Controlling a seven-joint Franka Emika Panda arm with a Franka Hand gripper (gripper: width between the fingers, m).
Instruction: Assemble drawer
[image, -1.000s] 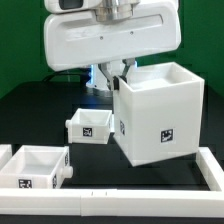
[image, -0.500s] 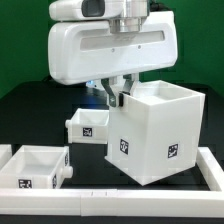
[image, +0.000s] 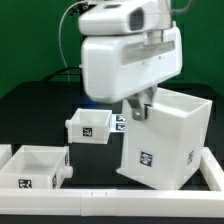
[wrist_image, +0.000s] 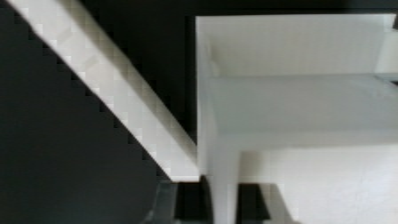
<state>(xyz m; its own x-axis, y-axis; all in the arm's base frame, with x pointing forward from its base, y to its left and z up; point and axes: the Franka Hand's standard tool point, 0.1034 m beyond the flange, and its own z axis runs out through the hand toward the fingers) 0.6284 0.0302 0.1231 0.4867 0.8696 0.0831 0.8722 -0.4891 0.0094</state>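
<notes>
Exterior view: the white arm (image: 125, 55) fills the upper middle of the frame and hides whatever is behind it. It also hides most of the gripper (image: 138, 110), of which only the dark tips show below the arm's housing. The tips sit at the upper left corner of the casing (image: 165, 140). The casing is the big open-topped white box at the right of the frame. It is tilted, with its top leaning toward the right edge, and two square tags show on the faces toward the camera. Its lower edge lies just above the white rail (image: 120, 203) that runs along the bottom of the frame. Whether that edge rests on the black table (image: 40, 110) or hangs clear cannot be told.

A small tray (image: 88, 126) sits at mid-frame, left of the casing and apart from it. The tag on its front is readable, and the knob can be seen at the tray's left end. The second tray (image: 45, 172) sits at lower left, against the rail. A further white piece is cut off by the left edge.

In the wrist view the picture is blurred. One thin white wall of the casing stands between the two grey fingers (wrist_image: 178, 205), and both fingers are pressed against it, so the gripper is clamped on that wall. The casing's inside is only partly seen. The rail crosses as a slanted white bar over the black table.
</notes>
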